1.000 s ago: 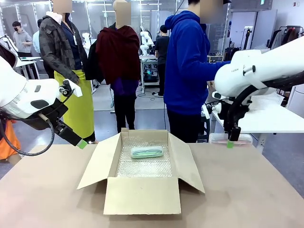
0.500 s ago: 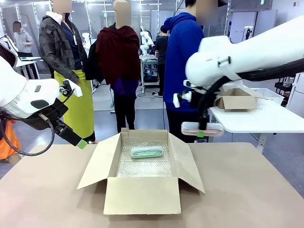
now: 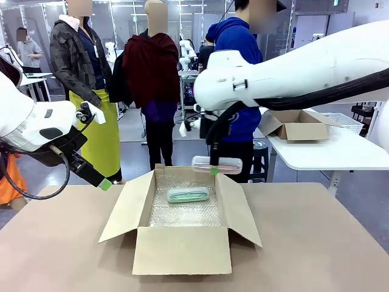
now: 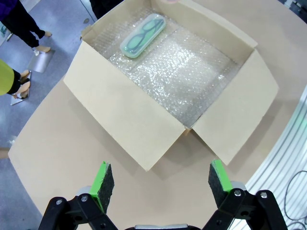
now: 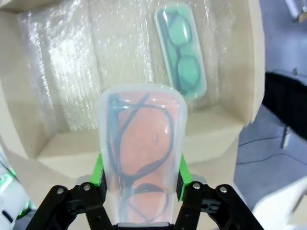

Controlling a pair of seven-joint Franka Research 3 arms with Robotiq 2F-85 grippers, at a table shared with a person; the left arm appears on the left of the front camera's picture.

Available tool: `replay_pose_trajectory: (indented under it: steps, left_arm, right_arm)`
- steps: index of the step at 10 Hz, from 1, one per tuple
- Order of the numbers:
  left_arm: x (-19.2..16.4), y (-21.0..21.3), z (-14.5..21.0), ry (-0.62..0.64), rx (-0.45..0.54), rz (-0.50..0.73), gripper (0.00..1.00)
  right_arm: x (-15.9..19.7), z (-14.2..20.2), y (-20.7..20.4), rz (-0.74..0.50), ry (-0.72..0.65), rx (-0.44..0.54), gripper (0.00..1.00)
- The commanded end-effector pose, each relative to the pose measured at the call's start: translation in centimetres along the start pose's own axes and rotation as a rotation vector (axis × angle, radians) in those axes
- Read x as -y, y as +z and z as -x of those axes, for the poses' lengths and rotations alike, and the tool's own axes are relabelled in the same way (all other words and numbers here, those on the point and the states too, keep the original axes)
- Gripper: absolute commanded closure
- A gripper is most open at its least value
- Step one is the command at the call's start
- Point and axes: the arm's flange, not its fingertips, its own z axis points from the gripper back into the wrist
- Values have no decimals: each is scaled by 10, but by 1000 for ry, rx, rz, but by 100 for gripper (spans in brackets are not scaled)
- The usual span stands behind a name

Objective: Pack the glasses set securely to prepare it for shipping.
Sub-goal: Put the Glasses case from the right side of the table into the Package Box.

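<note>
The glasses set is two cases. The mint green case (image 3: 188,194) lies inside the open cardboard box (image 3: 182,249), on bubble wrap near the far wall; it also shows as the mint case (image 4: 142,35) and the mint case (image 5: 181,57). My right gripper (image 3: 214,169) is shut on the pale pink case (image 3: 217,164) and holds it level in the air above the box's far right rim. The wrist view shows the pink case (image 5: 140,153) clamped between the green pads (image 5: 99,167), with dark glasses inside. My left gripper (image 3: 100,180) hangs open left of the box, and nothing lies between its fingers (image 4: 101,179).
The box flaps (image 3: 124,207) stand spread to both sides and the front. A person in a blue hoodie (image 3: 237,79) stands behind the table's far edge. A white side table with a small cardboard box (image 3: 298,128) is at the right. Bare tabletop (image 3: 316,243) surrounds the box.
My right arm has swung left with the pink case, from beyond the table's right side to above the box's far right rim. The left arm has stayed still.
</note>
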Motion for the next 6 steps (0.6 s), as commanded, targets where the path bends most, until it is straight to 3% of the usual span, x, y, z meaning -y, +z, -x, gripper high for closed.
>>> replay_pose_trajectory:
  steps: [1,4,6]
  left_arm:
    - [-1,0,1,-2,7,11,0]
    - [-1,0,1,-2,7,11,0]
    - [-1,0,1,-2,7,11,0]
  right_arm:
    - [8,-35,-13,0,-30,-3,62]
    - [-3,-73,-64,-24,-18,-4,62]
    - [-16,-79,-89,-44,-18,-24,62]
